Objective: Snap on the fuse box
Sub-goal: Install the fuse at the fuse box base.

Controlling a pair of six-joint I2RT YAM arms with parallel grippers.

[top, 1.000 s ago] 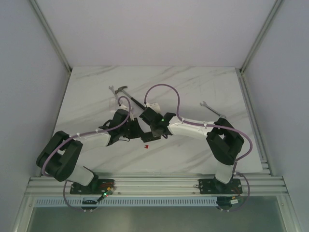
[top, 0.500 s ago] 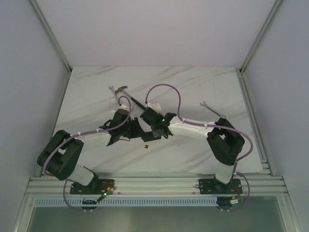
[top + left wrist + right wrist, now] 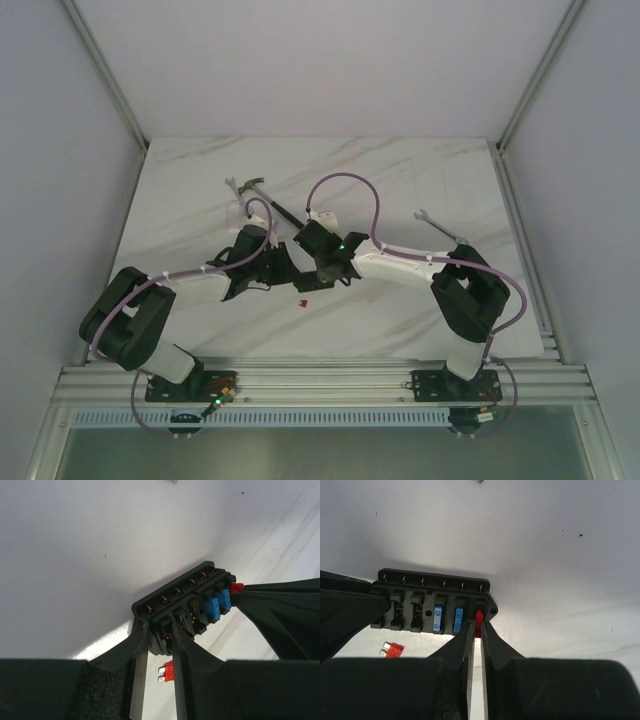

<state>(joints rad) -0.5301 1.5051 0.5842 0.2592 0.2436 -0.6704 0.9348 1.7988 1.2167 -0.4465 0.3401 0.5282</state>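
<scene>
The fuse box [image 3: 185, 605] is a black block held above the white table, with two blue fuses [image 3: 447, 618] in its middle slots. My left gripper [image 3: 159, 630] is shut on one end of the fuse box. My right gripper [image 3: 477, 625] is shut on a small red fuse [image 3: 479, 616] whose tip sits in the box's end slot [image 3: 480, 605]. That fuse also shows in the left wrist view [image 3: 236, 586]. In the top view the two grippers, left [image 3: 272, 268] and right [image 3: 312, 278], meet at mid-table and mostly hide the box.
A loose red fuse [image 3: 301, 303] lies on the table below the box, also visible in the left wrist view [image 3: 169, 671]. A black-handled hammer [image 3: 262, 195] lies behind the grippers. A small wrench [image 3: 432, 222] lies to the right.
The right wrist has shifted slightly to the right. The left arm and the fuse box have barely moved.
</scene>
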